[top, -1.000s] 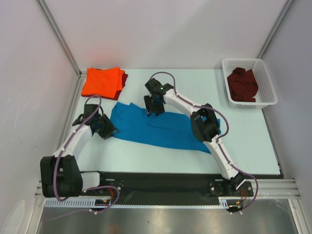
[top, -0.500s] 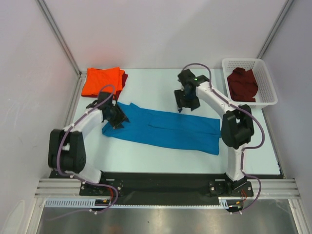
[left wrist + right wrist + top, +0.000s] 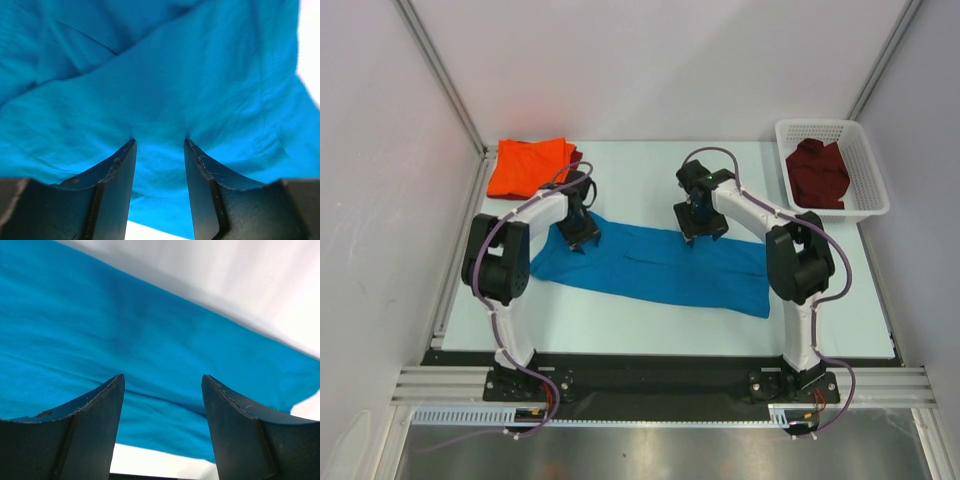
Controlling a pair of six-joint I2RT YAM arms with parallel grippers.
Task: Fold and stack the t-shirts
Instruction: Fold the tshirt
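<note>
A bright blue t-shirt [image 3: 650, 265] lies spread in a long band across the middle of the table. My left gripper [image 3: 582, 236] stands on its back left part; in the left wrist view the gripper [image 3: 160, 142] is open, both tips pressed down on the blue cloth [image 3: 165, 75]. My right gripper [image 3: 700, 232] is at the shirt's back edge near the middle; in the right wrist view the gripper [image 3: 162, 377] is open wide just over the blue cloth [image 3: 100, 335]. A folded orange t-shirt [image 3: 528, 166] lies on a dark maroon one [image 3: 577, 160] at the back left.
A white lattice basket [image 3: 865, 195] at the back right holds a crumpled maroon t-shirt [image 3: 817, 172]. Grey walls close in the back and both sides. A black strip [image 3: 650, 370] runs along the table's near edge between the arm bases.
My left gripper has moved from the shirt's left end to its back left part. My right gripper swung right and back, then came over the shirt's back edge. The shirt lies straighter.
</note>
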